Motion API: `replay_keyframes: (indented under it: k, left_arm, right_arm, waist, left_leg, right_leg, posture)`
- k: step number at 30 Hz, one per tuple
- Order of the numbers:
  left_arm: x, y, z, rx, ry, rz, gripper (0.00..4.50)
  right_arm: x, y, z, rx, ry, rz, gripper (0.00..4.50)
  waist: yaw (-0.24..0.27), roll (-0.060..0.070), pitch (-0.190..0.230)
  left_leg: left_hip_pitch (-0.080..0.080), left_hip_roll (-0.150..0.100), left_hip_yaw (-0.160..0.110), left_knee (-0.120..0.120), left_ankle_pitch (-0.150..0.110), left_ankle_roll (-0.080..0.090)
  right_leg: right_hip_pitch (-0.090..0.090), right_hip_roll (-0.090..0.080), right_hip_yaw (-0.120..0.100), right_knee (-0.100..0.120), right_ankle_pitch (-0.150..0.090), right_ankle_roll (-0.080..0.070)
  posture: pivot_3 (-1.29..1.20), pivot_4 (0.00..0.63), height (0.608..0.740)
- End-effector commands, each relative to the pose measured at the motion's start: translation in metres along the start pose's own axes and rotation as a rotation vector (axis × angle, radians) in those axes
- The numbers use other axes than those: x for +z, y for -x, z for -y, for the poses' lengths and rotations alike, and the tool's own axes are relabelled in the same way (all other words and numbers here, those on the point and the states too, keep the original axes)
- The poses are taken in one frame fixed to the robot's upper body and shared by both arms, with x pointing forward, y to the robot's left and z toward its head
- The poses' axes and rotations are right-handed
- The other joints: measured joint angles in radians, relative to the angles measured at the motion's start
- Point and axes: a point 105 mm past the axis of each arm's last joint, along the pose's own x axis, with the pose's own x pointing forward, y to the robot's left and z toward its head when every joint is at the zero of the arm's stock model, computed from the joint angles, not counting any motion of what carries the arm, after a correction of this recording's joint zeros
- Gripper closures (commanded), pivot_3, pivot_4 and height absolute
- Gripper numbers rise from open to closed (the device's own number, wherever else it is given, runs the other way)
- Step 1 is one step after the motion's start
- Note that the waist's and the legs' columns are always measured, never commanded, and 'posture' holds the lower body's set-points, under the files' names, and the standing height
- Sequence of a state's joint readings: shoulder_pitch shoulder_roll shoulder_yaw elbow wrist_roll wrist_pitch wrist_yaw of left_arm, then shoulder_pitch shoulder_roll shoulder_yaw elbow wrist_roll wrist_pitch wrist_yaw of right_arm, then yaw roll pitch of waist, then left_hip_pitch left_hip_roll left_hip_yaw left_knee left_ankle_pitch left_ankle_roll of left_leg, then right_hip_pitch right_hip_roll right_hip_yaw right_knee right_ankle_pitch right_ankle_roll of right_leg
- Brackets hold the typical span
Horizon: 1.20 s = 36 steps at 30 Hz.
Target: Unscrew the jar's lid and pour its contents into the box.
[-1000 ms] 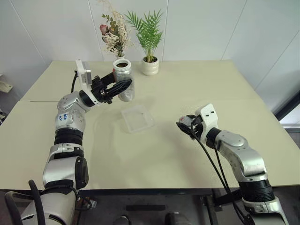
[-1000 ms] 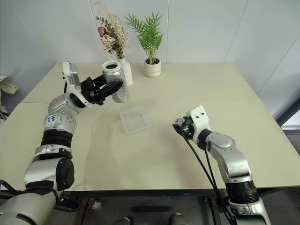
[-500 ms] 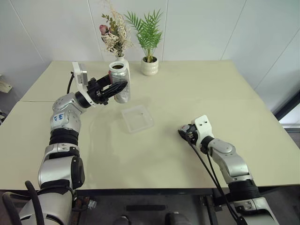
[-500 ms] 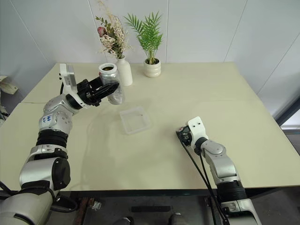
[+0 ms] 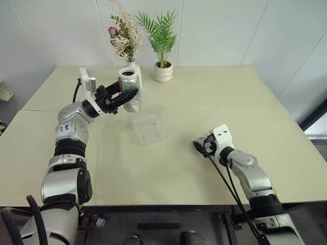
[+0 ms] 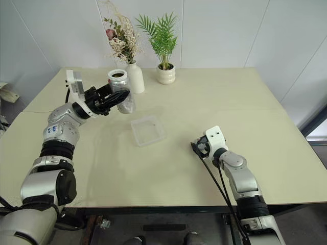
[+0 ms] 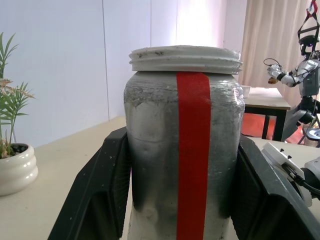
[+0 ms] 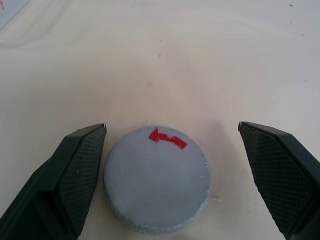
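My left gripper (image 5: pixel 132 95) is shut on the jar (image 5: pixel 130 89), gripping it by its sides and holding it upright above the table, to the left of the box (image 5: pixel 137 133). The jar (image 7: pixel 182 165) is silvery with a red stripe; its threaded mouth is uncovered and the dark contents (image 6: pixel 118 75) show inside. The clear square box lies flat mid-table. Down at the table on the right, my right gripper (image 8: pixel 171 126) stands open. The grey lid (image 8: pixel 157 180), marked with a scrap of red tape, lies flat on the tabletop between its fingers (image 8: pixel 80 165), touching neither.
A white vase (image 6: pixel 135 79) of dried flowers stands just behind the jar. A white pot (image 5: pixel 164 73) with a green plant sits at the back centre. The table's front edge (image 5: pixel 168 204) runs close under my right arm.
My right gripper has sunk to the table and opened, letting go of the lid, which now lies on the tabletop. The left gripper still holds the jar in about the same place.
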State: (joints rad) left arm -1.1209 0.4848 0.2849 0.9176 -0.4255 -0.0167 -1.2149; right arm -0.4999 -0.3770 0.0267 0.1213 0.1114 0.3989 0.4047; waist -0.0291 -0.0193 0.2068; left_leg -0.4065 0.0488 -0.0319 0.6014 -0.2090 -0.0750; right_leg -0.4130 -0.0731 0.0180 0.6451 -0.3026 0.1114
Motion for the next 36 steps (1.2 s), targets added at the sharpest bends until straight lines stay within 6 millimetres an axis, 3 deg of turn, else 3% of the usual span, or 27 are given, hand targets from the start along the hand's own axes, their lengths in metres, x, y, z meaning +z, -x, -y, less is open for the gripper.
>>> replay_keyframes:
  k: [1, 5, 9, 13, 20, 27, 32, 36]
  left_arm:
    - [0.018, -0.002, -0.004, -0.005, -0.07, 0.014, 2.32]
    - [0.02, -0.002, -0.01, 0.032, -0.137, 0.0, 2.32]
    - [0.021, -0.003, -0.016, 0.073, -0.218, -0.026, 2.32]
    - [0.019, -0.008, -0.019, 0.096, -0.442, -0.129, 2.32]
    - [0.011, -0.014, -0.017, 0.054, -0.643, -0.254, 2.32]
    - [0.005, -0.022, -0.018, 0.042, -0.755, -0.342, 2.32]
    - [0.004, -0.031, -0.013, 0.011, -0.78, -0.342, 2.32]
    - [0.003, -0.035, -0.013, -0.003, -0.82, -0.375, 2.32]
  right_arm:
    - [0.025, 0.008, 0.006, -0.01, 0.048, 0.073, 0.0]
    - [0.063, 0.025, -0.006, 0.083, 0.097, 0.155, 0.0]
    - [0.087, 0.037, -0.015, 0.138, 0.11, 0.194, 0.0]
    - [0.12, 0.053, -0.025, 0.202, 0.087, 0.272, 0.0]
    - [0.126, 0.071, -0.037, 0.341, 0.171, 0.342, 0.0]
    - [0.138, 0.096, -0.029, 0.524, 0.194, 0.408, 0.0]
    - [0.149, 0.106, -0.01, 0.538, 0.191, 0.47, 0.0]
    - [0.151, 0.115, -0.011, 0.595, 0.154, 0.488, 0.0]
  waist:
    - [-0.001, 0.0, 0.0]
    - [0.0, 0.0, 0.0]
    - [0.001, 0.0, 0.0]
    - [0.001, -0.002, 0.001]
    - [0.004, -0.002, 0.001]
    - [0.003, -0.005, 0.003]
    - [0.002, -0.006, 0.003]
    - [0.002, -0.006, 0.004]
  left_leg:
    - [0.0, 0.0, 0.0, 0.0, 0.0, 0.0]
    - [0.0, 0.0, 0.0, 0.0, 0.0, 0.0]
    - [0.0, 0.0, 0.0, 0.0, 0.0, 0.0]
    - [0.0, 0.0, 0.0, 0.0, 0.0, 0.0]
    - [-0.001, 0.0, 0.001, -0.001, -0.001, 0.002]
    - [-0.002, 0.0, 0.002, -0.001, -0.001, 0.002]
    - [-0.002, 0.0, 0.003, -0.001, -0.002, 0.003]
    - [-0.002, 0.0, 0.003, -0.001, -0.002, 0.003]
  right_leg:
    - [0.0, 0.0, 0.0, 0.0, 0.0, 0.0]
    - [0.0, 0.0, 0.0, 0.0, 0.0, 0.0]
    - [0.0, 0.0, 0.0, -0.001, 0.0, 0.0]
    - [0.0, 0.0, 0.0, -0.001, 0.0, 0.0]
    - [0.0, 0.0, 0.0, -0.004, 0.0, 0.001]
    - [0.0, 0.0, 0.001, -0.007, 0.002, 0.003]
    - [0.0, 0.0, 0.001, -0.008, 0.002, 0.004]
    - [0.0, 0.0, 0.001, -0.008, 0.002, 0.004]
  posture:
    - [0.0, 0.15, 0.74]
    - [0.0, 0.15, 0.74]
    - [0.0, 0.15, 0.74]
    - [0.0, 0.15, 0.74]
    - [0.0, 0.15, 0.74]
    - [0.0, 0.15, 0.74]
    - [0.0, 0.15, 0.74]
    - [0.0, 0.15, 0.74]
